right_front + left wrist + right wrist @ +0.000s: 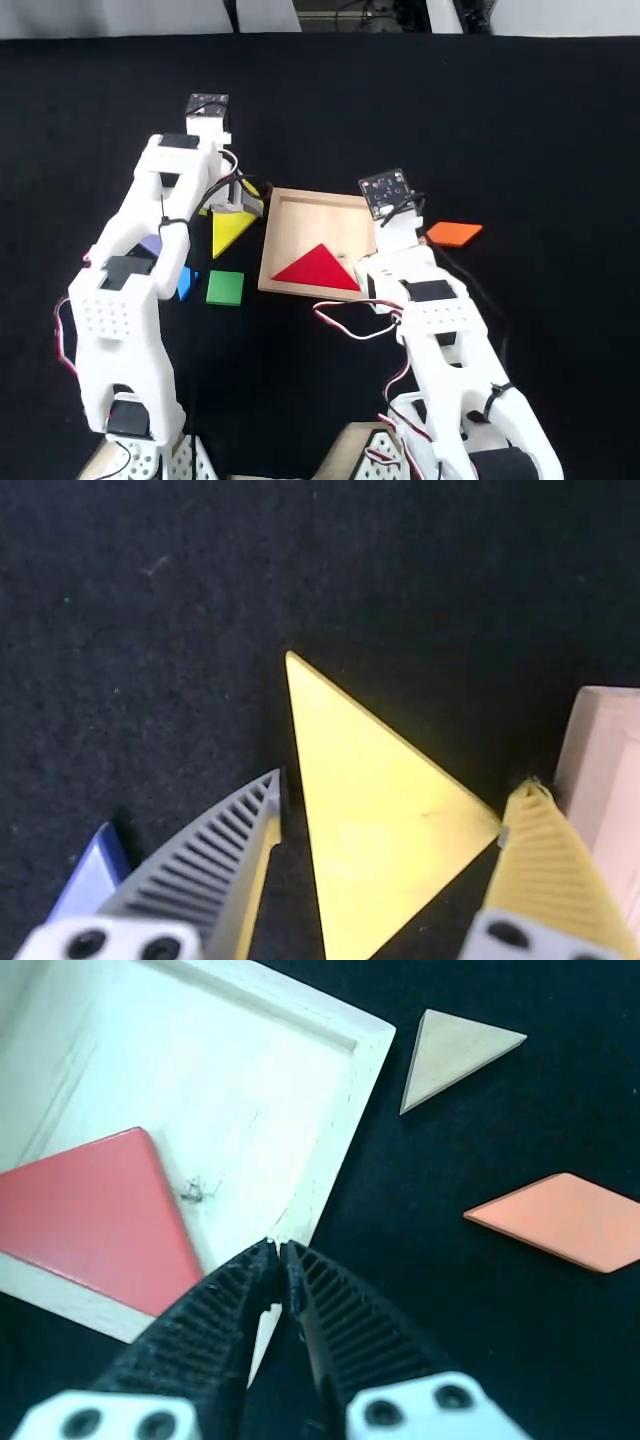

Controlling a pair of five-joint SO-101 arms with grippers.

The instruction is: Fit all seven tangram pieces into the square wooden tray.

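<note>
A big yellow triangle point(380, 840) lies flat on the black table, just left of the square wooden tray point(310, 215). My left gripper point(400, 785) is open and low over it, one finger point(235, 845) on each side. A red triangle point(318, 268) lies in the tray's near part. Over the tray's right rim point(335, 1130) my right gripper point(281, 1250) is shut with nothing in it. Beyond that rim lie a tan triangle point(450, 1050) and an orange parallelogram point(560, 1222).
A green square point(224, 288), a blue piece point(184, 282) and a purple piece point(151, 245) lie left of the tray near the left arm. The right arm point(430, 300) stands along the tray's right side. Black cloth covers the table.
</note>
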